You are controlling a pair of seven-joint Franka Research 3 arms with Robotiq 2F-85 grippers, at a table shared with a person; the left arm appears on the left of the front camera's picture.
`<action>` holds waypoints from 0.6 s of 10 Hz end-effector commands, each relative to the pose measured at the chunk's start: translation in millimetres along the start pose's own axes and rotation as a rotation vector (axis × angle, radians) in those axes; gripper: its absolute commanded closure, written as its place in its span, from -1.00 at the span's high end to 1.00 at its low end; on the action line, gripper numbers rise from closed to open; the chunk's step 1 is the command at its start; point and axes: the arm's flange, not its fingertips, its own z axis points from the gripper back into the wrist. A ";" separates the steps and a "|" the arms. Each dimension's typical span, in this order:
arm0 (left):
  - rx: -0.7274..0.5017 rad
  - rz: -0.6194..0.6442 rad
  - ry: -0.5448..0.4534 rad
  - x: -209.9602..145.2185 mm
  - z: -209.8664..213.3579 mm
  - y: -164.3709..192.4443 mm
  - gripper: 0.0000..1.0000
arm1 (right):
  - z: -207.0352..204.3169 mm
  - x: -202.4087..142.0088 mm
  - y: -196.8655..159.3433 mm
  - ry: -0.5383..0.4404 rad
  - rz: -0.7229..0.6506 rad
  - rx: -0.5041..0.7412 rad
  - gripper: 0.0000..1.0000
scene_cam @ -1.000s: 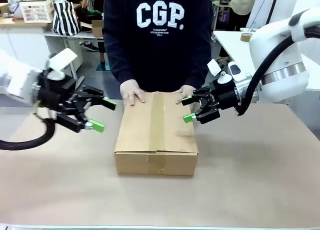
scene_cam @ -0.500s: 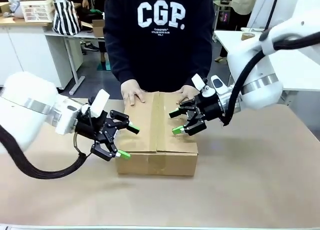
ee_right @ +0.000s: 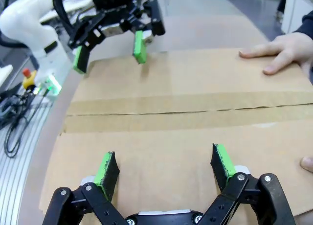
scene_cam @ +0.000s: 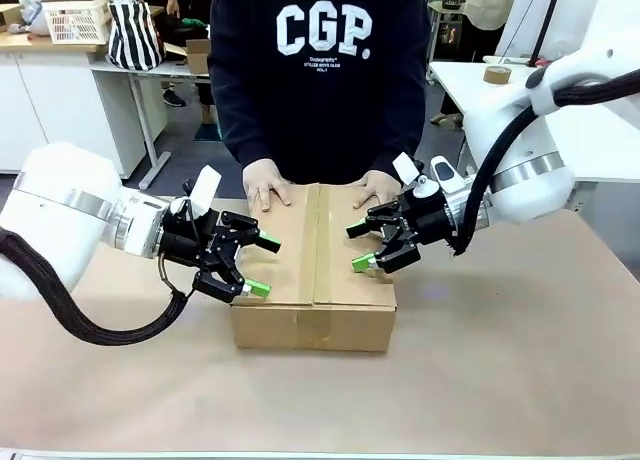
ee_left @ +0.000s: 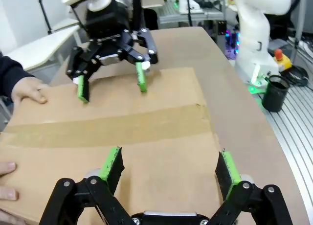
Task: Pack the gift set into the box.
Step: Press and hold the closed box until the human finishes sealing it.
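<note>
The brown cardboard box (scene_cam: pixel 313 270) sits mid-table with its flaps closed and a strip of tape along the seam (ee_left: pixel 112 124) (ee_right: pixel 186 115). My left gripper (scene_cam: pixel 262 265) hangs open over the box's left edge, nothing between its fingers (ee_left: pixel 168 168). My right gripper (scene_cam: pixel 360 245) hangs open over the box's right side (ee_right: pixel 164 168). Each wrist view shows the other gripper across the lid. The person's two hands (scene_cam: pixel 265 193) rest flat on the box's far edge. The gift set is hidden.
A person in a dark sweatshirt (scene_cam: pixel 318 70) stands at the far side of the table. The brown tabletop (scene_cam: pixel 500 360) stretches around the box. A tape roll (scene_cam: pixel 491 74) lies on a white table at the back right.
Both arms have moved down, with their open grippers now at the left and right sides of the box. The person's hands have stayed on the far edge.
</note>
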 end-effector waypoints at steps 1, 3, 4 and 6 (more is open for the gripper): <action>0.080 0.027 -0.029 6.1 -4.0 12.7 1.00 | -1.9 -12.7 3.7 -0.002 0.000 -0.006 1.00; 0.092 0.039 -0.008 -4.4 -11.3 30.8 1.00 | -2.0 -15.1 2.5 -0.006 -0.009 -0.001 1.00; 0.084 0.064 0.013 -13.0 -15.5 36.0 1.00 | -1.2 -15.9 2.7 -0.008 -0.010 -0.005 1.00; 0.054 0.084 0.047 -24.1 -19.7 34.9 1.00 | 0.6 -18.6 2.7 -0.012 -0.017 -0.014 1.00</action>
